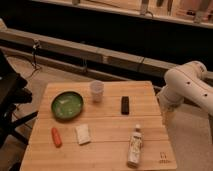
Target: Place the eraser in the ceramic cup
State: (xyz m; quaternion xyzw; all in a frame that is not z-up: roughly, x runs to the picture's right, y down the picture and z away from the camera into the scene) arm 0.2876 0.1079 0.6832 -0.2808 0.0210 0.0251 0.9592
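On the wooden table (pixel 107 156), 1 orange carrot (pixel 56 136) is lying far to the cup's (pixel 96 91) lower left, near the front-left corner. The green bowl (pixel 67 105) is sitting just left of the cup, apart from it. 1 cream block (pixel 82 134) is lying in front of the cup, slightly left. The cup is standing upright near the table's back edge, rim up. The eraser (pixel 125 105) is lying flat to the cup's right and a little nearer the front, apart from it, with bare wood between the 2. 1 bottle (pixel 134 146) is lying on its side well to the cup's lower right, in front of the eraser. The white arm (pixel 187 84) is reaching in right of the table. The gripper (pixel 167 116) is hanging low beside the right edge, well apart from the cup and eraser; whether it is spread or pressed together, I cannot tell.
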